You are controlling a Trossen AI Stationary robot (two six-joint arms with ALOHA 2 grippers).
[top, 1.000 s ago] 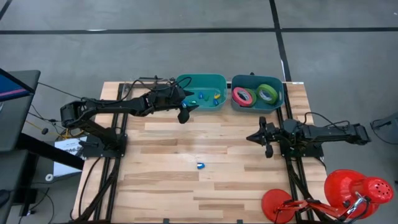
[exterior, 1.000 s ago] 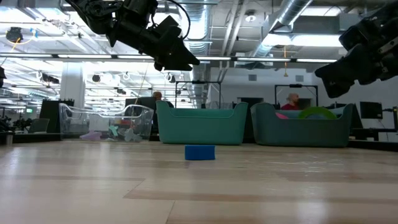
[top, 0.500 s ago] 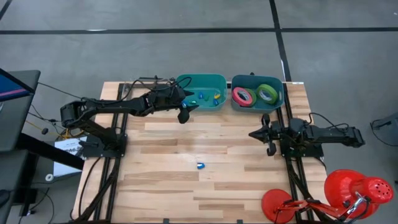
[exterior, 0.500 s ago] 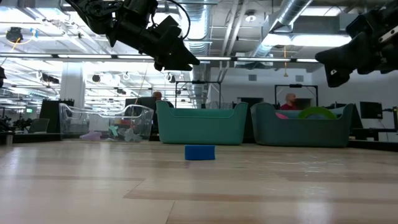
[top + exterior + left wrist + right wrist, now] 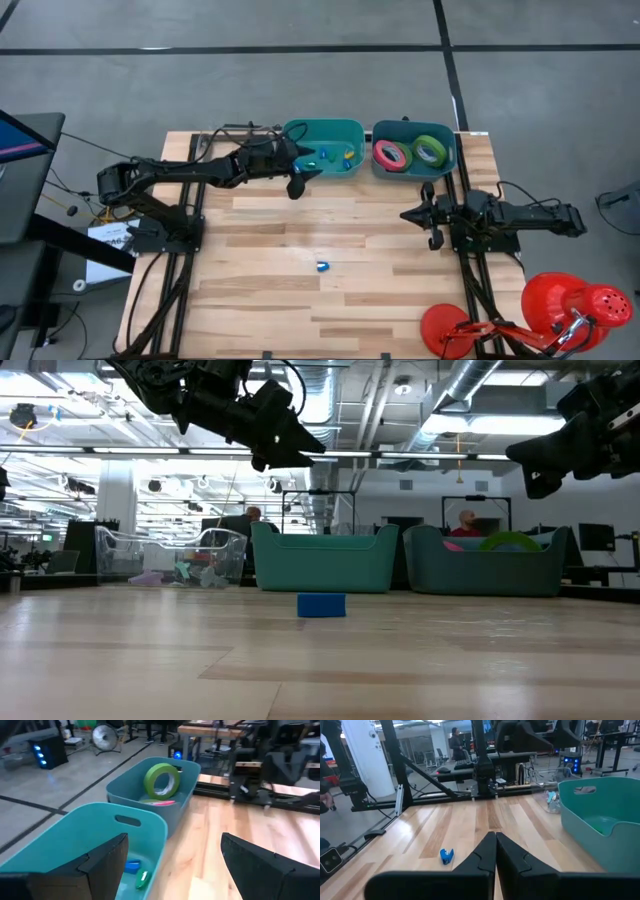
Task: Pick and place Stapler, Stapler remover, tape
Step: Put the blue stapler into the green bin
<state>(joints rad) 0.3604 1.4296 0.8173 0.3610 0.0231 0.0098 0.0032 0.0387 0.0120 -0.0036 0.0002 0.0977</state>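
Note:
A small blue piece, claw-shaped like a stapler remover, lies on the bare wood at mid-table. Pink tape and green tape sit in the grey-blue bin. Small blue, green and yellow pieces lie in the teal bin; I cannot tell whether one of them is the stapler. My left gripper hangs open above the table at the teal bin's near left corner, holding nothing. My right gripper is shut and level at the table's right side, well clear of the blue piece.
The two bins stand side by side along the table's far edge. A red lamp-like object sits off the near right corner. Bare wood stretches around the blue piece. In the low view, people show in the room behind, and a clear basket stands at the table's far edge, left of the teal bin.
My right gripper has tipped up from pointing slightly down to level, staying shut. The blue piece and the tape rolls lie where they were.

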